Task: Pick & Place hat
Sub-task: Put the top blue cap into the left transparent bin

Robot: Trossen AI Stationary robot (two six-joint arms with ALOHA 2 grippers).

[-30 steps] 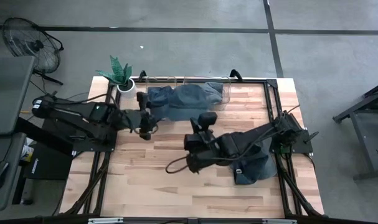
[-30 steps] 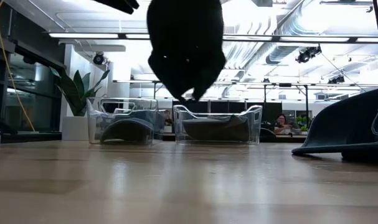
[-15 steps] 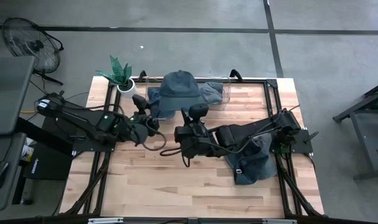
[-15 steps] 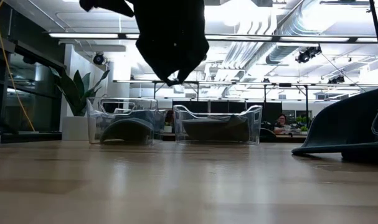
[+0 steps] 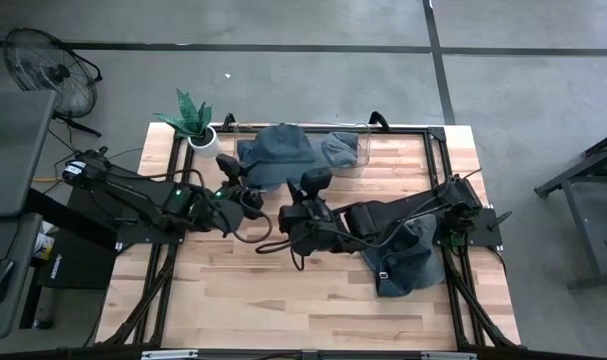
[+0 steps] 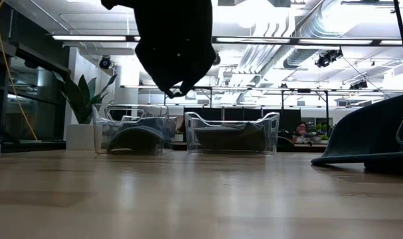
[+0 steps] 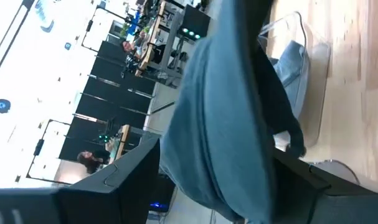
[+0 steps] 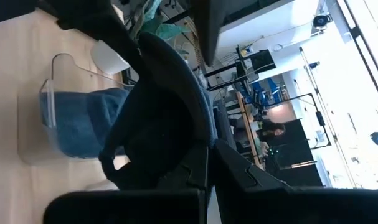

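A blue denim hat (image 5: 280, 148) hangs in the air above the table's far middle, between both arms. In the low view the hat (image 6: 174, 46) is a dark shape high above the wood. My left gripper (image 5: 246, 194) is on its left side and my right gripper (image 5: 305, 186) on its right side, the left part open and the right shut on the hat. The left wrist view shows the blue hat (image 7: 238, 106) close up, and the right wrist view shows the hat (image 8: 164, 112) dark against the light. My left gripper is part open at the hat's lower edge (image 7: 263, 149), coming from the table's left. The hat is lifted clear and hangs loosely. My right gripper pinches the hat's edge (image 8: 176, 146) on the opposite side between its fingers (image 8: 238, 168), coming from the table's right. The cloth droops below the hold, its lowest tip (image 6: 171, 89) well above the table.
Two clear bins (image 6: 131, 129) (image 6: 232, 133) stand along the far edge, each holding blue hats. A pile of denim hats (image 5: 408, 258) lies on the table's right side under the right arm. A potted plant (image 5: 195, 122) stands at the far left corner. Bare wood (image 5: 253, 290) lies near.
The right gripper has moved toward the table's left and has closed in toward the left one. The hat has shifted left, staying lifted clear.
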